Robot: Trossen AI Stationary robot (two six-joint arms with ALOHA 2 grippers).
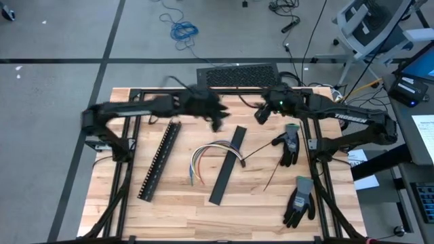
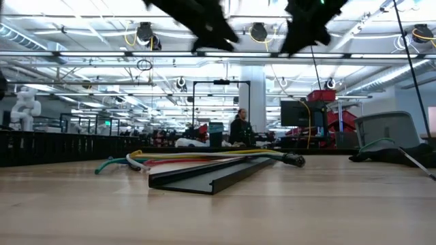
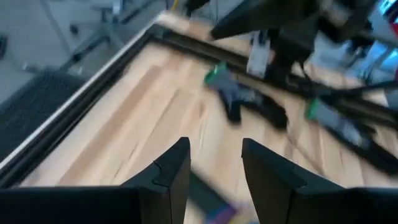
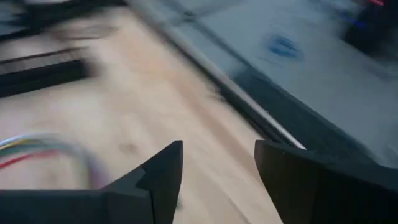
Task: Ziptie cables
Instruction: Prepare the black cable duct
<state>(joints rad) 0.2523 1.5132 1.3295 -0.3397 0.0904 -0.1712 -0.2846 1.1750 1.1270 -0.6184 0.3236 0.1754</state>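
high view: thin, flexible multicoloured cables (image 1: 210,154) curved on pale wood-grain table (image 1: 176,203) against flat black channel strip (image 1: 227,166), well below left gripper (image 1: 215,122) and right gripper (image 1: 261,114), both parted, clasping nothing.

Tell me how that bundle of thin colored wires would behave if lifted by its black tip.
The bundle of thin colored wires would probably droop, since its strands already curve and splay on the wooden table. It looks light. The loose ends would likely fan apart, being gathered only at the black tip.
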